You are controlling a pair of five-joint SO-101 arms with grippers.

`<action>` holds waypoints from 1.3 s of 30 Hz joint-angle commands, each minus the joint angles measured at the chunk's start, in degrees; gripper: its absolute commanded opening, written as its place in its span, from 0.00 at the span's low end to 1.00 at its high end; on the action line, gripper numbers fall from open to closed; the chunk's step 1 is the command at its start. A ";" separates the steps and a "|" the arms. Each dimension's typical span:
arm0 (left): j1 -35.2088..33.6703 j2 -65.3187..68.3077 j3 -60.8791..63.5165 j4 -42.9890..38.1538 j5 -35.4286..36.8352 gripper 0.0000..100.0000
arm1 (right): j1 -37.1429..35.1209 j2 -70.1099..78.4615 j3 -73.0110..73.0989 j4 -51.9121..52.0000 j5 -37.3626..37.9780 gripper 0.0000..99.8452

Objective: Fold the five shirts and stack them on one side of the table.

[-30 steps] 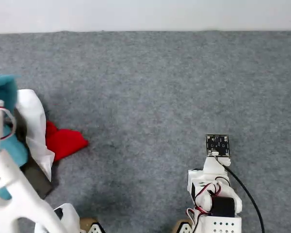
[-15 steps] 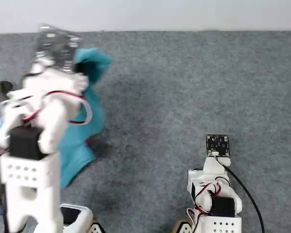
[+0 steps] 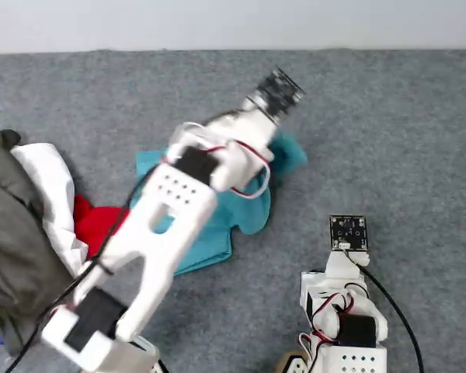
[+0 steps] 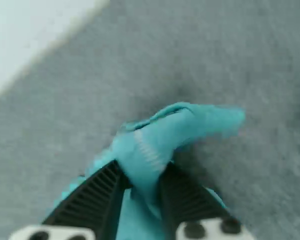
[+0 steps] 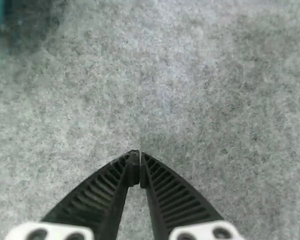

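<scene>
High view looks down on the grey table (image 3: 388, 116), where the teal shirt (image 3: 210, 233) sprawls crumpled just left of centre, one bunched end lifted toward the far right of its heap. The left arm (image 3: 163, 225) stretches diagonally across it from the near left corner. In the left wrist view the left gripper (image 4: 142, 170) is clamped on a fold of the teal shirt (image 4: 190, 122): the cloth is pinched between the two black fingers (image 4: 97, 192) and spills out beyond their tips as a twisted tongue hanging just above the table, while the rest trails behind under the arm. Holding it by one end this way seems meant to draw the garment onto open ground in the middle, where it can be spread flat before any fold; that is a judgement, as nothing is folded yet. The other garments sit heaped at the left edge, well apart from the claw: a white shirt (image 3: 53, 190), a red shirt (image 3: 97, 225) peeking from beneath it, and a dark grey garment (image 3: 15, 241) nearest the edge. The right arm (image 3: 343, 315) rests at the near right, and its right gripper (image 5: 135, 161) points at bare table with fingertips pressed together, gripping nothing, the teal cloth lying off to its left.
</scene>
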 commanded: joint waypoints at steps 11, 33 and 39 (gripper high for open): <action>0.18 0.35 -24.40 31.30 2.29 0.20 | -0.22 -0.66 0.53 0.22 0.53 0.01; 2.20 2.46 -36.44 44.40 2.46 0.20 | -0.22 -0.66 0.53 0.22 0.53 0.01; 6.33 6.51 -37.93 41.76 5.98 0.20 | -0.22 -0.66 0.53 0.22 0.53 0.01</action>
